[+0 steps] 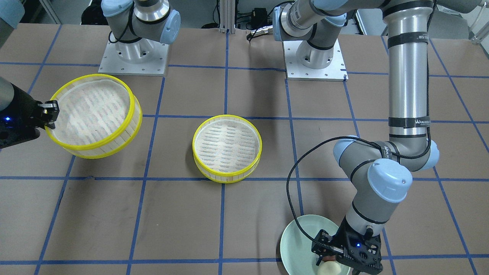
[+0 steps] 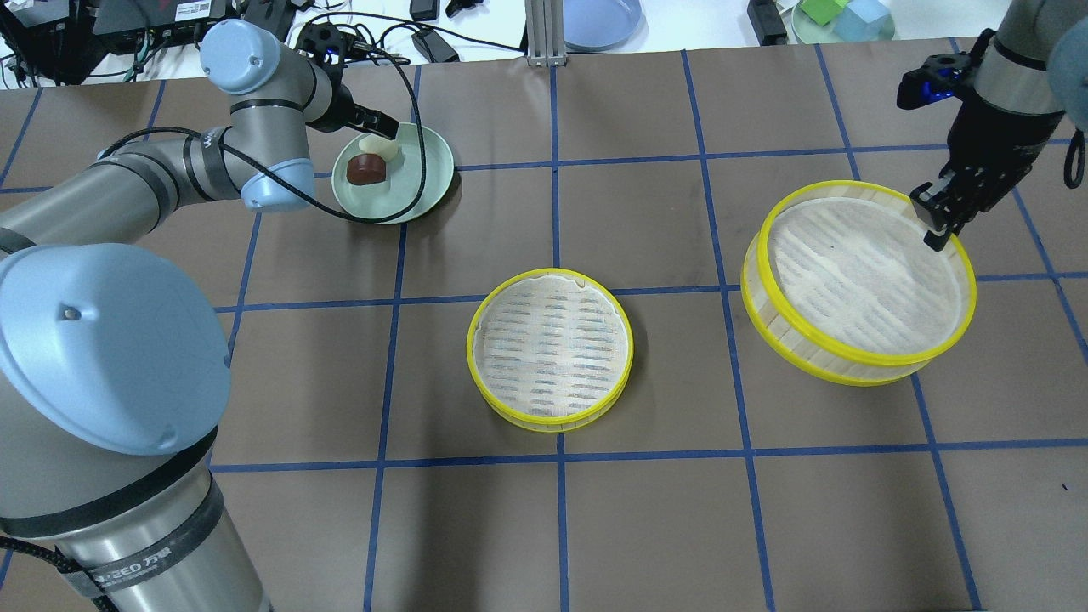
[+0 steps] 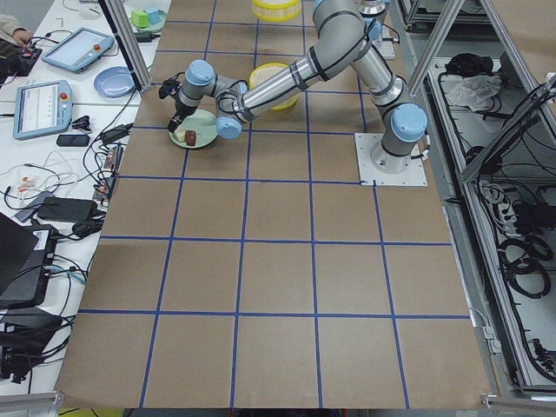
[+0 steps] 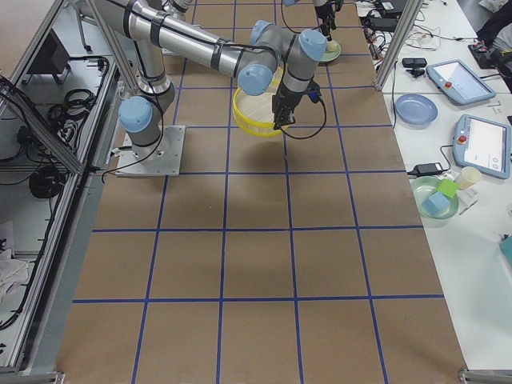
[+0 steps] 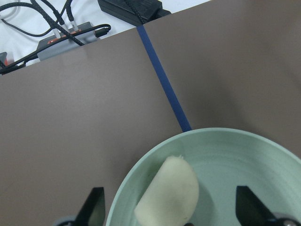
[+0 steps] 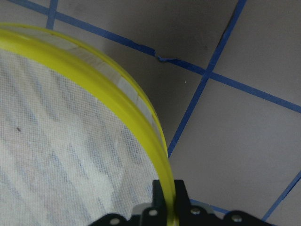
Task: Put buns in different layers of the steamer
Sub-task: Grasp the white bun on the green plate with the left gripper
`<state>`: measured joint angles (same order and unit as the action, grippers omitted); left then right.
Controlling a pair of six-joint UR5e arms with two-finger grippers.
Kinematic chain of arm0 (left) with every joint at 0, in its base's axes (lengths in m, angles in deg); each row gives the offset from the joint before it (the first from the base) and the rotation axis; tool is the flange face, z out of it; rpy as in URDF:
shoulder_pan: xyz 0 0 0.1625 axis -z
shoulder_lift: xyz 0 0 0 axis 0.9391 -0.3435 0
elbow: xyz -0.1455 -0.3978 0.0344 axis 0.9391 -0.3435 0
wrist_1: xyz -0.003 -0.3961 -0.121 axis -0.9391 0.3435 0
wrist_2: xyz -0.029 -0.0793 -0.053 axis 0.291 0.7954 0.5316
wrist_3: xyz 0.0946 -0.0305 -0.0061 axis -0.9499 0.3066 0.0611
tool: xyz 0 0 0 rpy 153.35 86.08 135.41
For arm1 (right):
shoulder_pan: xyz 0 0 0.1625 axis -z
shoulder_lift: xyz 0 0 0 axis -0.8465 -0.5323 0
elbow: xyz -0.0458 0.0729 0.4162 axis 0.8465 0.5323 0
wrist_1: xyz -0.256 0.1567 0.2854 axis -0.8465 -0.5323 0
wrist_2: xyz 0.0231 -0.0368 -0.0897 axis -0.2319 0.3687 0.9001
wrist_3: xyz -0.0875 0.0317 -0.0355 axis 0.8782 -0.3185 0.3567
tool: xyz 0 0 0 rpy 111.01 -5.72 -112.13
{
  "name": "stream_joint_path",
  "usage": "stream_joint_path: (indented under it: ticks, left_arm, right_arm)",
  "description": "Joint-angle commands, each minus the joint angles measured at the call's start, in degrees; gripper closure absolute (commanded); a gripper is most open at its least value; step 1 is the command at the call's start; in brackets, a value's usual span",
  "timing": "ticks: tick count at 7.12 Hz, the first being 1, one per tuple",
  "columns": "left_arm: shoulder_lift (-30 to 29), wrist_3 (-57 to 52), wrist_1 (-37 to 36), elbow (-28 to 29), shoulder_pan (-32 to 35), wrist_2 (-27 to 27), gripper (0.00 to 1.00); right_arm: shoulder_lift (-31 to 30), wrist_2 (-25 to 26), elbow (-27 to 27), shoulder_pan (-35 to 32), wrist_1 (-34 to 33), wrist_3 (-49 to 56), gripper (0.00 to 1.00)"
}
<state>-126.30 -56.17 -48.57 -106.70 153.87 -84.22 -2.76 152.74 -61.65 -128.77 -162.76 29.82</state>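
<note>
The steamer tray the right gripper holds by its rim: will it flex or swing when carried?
Probably stiff: the held tray looks evenly round though the right gripper pinches one spot of rim. Likely light, for the same reason. It hangs tilted, so it may pivot in the jaws.

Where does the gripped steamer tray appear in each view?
Front-facing: gripped steamer tray at left.
Overhead: tray at right.
Exterior left: tray at top edge.
Exterior right: tray at upper centre.
Left wrist: not visible.
Right wrist: tray fills left.
Shared landmark: right gripper pinching its yellow rim.
</note>
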Motion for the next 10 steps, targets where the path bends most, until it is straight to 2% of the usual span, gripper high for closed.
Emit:
stream_joint_path:
  ticks: [1, 4, 5, 6, 7, 10]
  left_arm:
    - [-1.49, -1.92, -0.13, 0.49, -0.03, 0.28, 0.06]
    - [-2.91, -1.94, -0.22, 0.49, -0.03, 0.28, 0.05]
    - [-2.99, -1.85, 0.04, 0.49, -0.03, 0.36, 0.09]
    - [-2.99, -1.67, 0.13, 0.31, 0.06, 0.28, 0.87]
    - [-2.99, -2.02, 0.13, -0.03, -0.03, 0.10, 1.00]
    - [-0.72, -3.35, 0.48, -0.48, 0.06, -0.16, 1.00]
  right_arm:
    - [-0.92, -0.29, 0.09, 0.35, -0.12, 0.16, 1.00]
    - [-1.19, -0.73, 0.79, -0.17, -0.03, -1.41, 1.00]
    - [-1.10, -0.64, 0.62, -0.26, 0.58, -2.38, 1.00]
    - [-1.19, 0.23, 0.62, -0.35, 0.32, -2.39, 1.00]
    - [-1.10, 0.76, 0.71, -0.35, -0.12, -2.22, 1.00]
    - [-1.19, -0.03, 0.71, -0.35, -0.12, -2.30, 1.00]
